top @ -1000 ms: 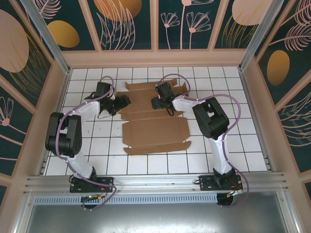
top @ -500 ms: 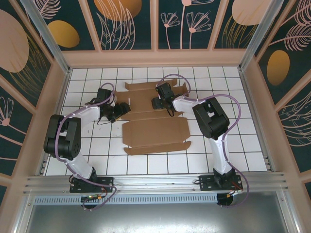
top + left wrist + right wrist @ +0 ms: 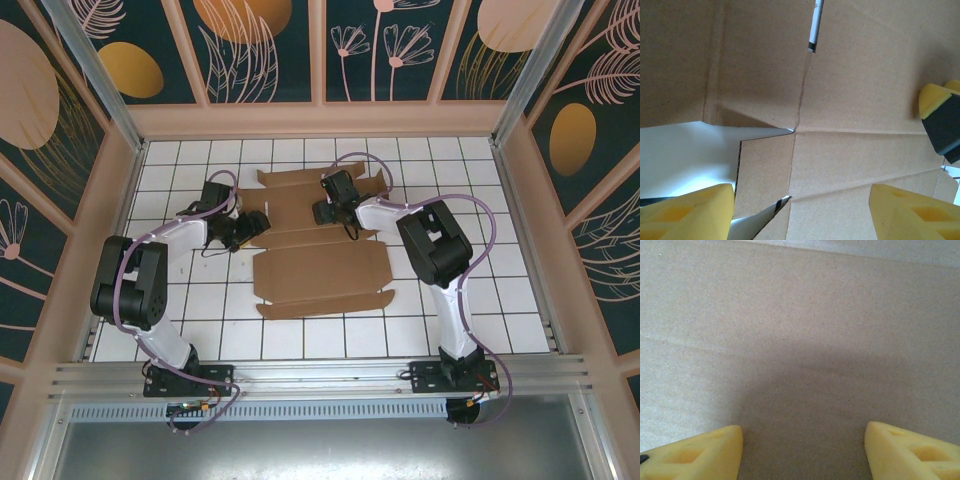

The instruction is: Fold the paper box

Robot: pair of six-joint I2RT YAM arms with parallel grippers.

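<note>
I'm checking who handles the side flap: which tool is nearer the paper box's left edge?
Left. The left tool is open right at the paper box's left edge; the right tool is open over the sheet's far middle, farther in.

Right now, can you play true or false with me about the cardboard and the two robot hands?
1. The paper box is an unfolded sheet lying on the tiled table. True.
2. The paper box is bright blue. False: it is plain brown cardboard.
3. The left gripper is at the sheet's left edge. True.
4. The right gripper is squeezed shut. False: its yellow fingers stand apart over the cardboard.
5. Both grippers are at the near end of the sheet, by the arms' bases. False: both are at its far half.
</note>
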